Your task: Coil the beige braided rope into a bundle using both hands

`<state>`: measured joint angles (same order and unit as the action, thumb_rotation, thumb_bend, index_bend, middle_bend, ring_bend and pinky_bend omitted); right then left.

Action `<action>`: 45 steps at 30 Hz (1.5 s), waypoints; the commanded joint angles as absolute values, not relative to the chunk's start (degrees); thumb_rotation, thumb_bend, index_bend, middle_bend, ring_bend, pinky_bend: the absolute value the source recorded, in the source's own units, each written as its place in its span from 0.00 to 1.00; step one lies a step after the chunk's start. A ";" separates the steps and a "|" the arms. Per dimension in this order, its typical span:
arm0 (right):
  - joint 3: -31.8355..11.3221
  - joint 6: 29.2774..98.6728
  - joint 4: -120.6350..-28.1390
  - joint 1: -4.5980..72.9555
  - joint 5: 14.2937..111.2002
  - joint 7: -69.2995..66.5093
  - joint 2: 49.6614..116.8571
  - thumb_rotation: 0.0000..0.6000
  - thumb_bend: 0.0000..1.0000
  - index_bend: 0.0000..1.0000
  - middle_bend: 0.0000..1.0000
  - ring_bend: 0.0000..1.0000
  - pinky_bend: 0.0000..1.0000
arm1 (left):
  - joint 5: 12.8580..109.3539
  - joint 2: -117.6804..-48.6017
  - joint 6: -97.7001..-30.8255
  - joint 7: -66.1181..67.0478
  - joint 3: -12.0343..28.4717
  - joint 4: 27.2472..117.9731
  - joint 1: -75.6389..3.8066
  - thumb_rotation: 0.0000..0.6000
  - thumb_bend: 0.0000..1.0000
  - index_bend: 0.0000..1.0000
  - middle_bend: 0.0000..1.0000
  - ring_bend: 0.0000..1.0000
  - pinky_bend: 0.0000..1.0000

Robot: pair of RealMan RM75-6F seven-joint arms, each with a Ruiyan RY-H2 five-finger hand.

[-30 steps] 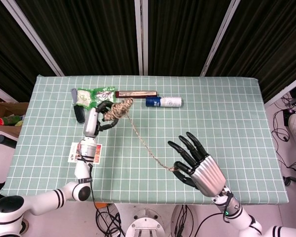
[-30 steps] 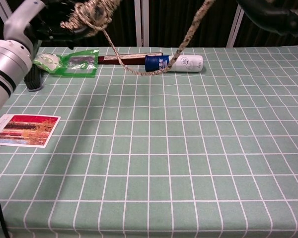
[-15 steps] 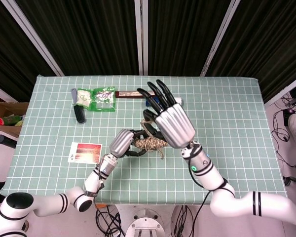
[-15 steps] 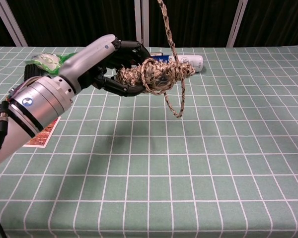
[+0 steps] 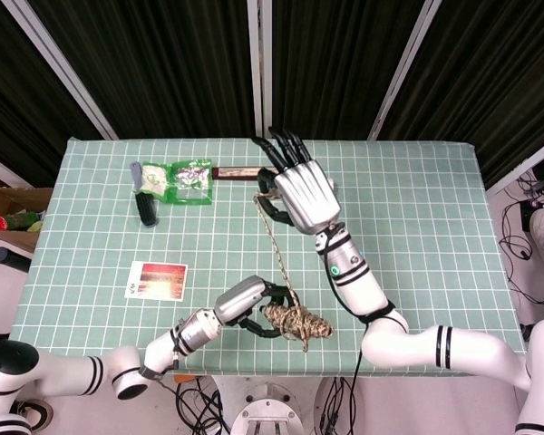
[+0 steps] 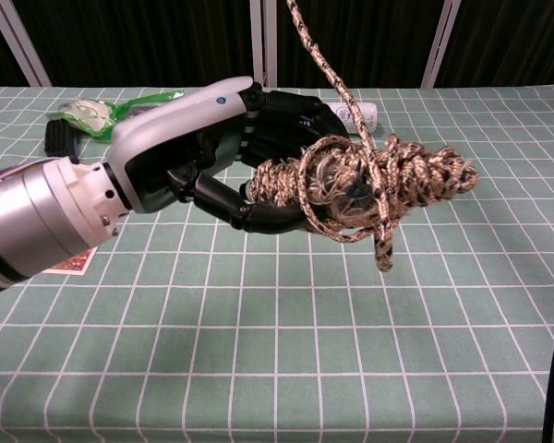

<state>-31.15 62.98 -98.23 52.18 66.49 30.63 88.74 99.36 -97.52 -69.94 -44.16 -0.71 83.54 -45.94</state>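
The beige braided rope is mostly wound into a thick bundle point(image 5: 296, 322) point(image 6: 374, 180), which my left hand point(image 5: 243, 305) point(image 6: 198, 157) grips from the left side, well above the table's near edge. A short tail hangs below the bundle. One loose strand point(image 5: 276, 245) point(image 6: 323, 55) runs taut from the bundle up to my right hand point(image 5: 301, 188), raised over the far middle of the table. Its thumb side pinches the strand's top end while its other fingers are spread. The chest view does not show the right hand.
At the far left of the green checked table point(image 5: 417, 236) lie a green packet point(image 5: 187, 178) point(image 6: 134, 109), a black object point(image 5: 146, 210) and a long brown box point(image 5: 236, 172). A white bottle point(image 6: 362, 114) lies behind the rope. A red card point(image 5: 157, 279) lies near left.
My left hand has carried the bundle from the far left toward the near edge. My right hand has moved farther back, drawing the strand out straight between the two hands.
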 commanded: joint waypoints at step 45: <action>-3.30 88.28 -97.93 27.11 103.03 13.80 79.46 1.00 0.52 0.96 0.08 0.00 0.00 | 62.80 -99.90 -64.64 -59.47 16.87 82.34 -40.87 1.00 0.45 0.78 0.77 0.63 0.63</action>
